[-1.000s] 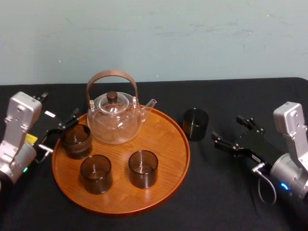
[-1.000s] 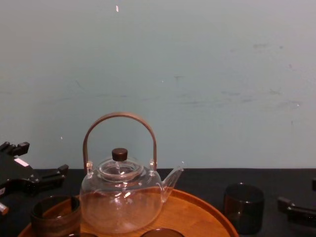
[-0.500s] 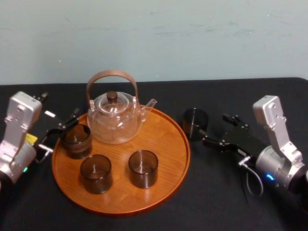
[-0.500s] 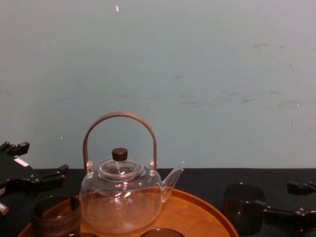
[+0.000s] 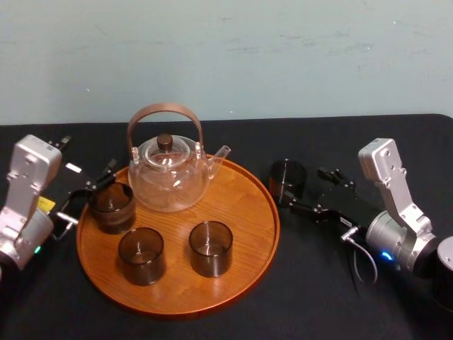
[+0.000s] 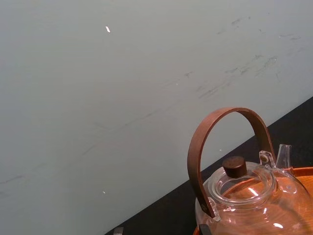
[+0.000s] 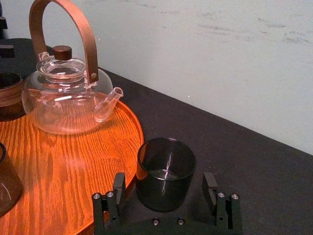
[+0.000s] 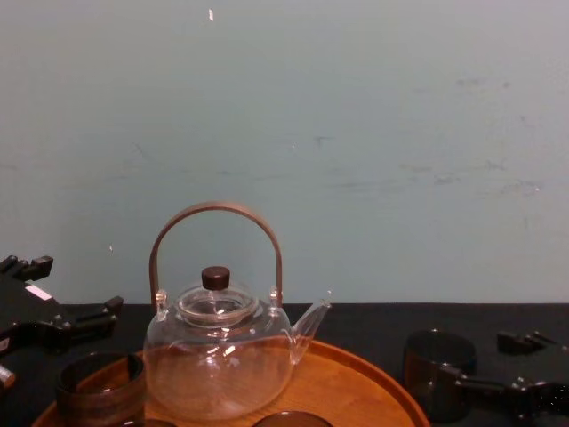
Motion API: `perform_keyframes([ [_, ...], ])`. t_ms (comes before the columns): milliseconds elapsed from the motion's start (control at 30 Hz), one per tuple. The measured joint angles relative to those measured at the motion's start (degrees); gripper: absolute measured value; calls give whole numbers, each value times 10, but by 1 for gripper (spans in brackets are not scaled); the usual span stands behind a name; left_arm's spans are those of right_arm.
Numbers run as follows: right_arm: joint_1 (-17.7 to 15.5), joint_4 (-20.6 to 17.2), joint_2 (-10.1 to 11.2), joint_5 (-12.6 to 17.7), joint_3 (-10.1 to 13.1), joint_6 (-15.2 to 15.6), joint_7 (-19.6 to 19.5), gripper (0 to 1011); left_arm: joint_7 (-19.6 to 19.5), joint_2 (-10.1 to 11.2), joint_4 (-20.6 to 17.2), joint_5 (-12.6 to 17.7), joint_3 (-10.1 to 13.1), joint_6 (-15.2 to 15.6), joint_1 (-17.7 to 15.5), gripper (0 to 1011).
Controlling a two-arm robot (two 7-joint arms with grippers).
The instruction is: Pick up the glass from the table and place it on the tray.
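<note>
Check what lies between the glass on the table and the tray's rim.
Only a narrow strip of bare black tablecloth, clearest in the right wrist view. The open right gripper is just short of the glass; the left gripper sits at the left edge of the tray.

— How many dark glasses (image 5: 112,207) (image 5: 141,255) (image 5: 210,248) (image 5: 287,181) do you count?
— Four (all the same smoky, straight-sided kind).
— And teapots?
— One glass teapot (image 5: 168,177), with one lid knob (image 5: 164,141) and one bent wooden handle (image 5: 164,108).
— Trays?
— Just one round wooden tray (image 5: 241,205).
</note>
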Motion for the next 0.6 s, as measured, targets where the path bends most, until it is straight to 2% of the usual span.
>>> perform_keyframes([
  [600, 42, 53, -16, -2, -17, -13, 13, 1002, 0, 0, 0, 0, 0, 0, 0, 1001],
])
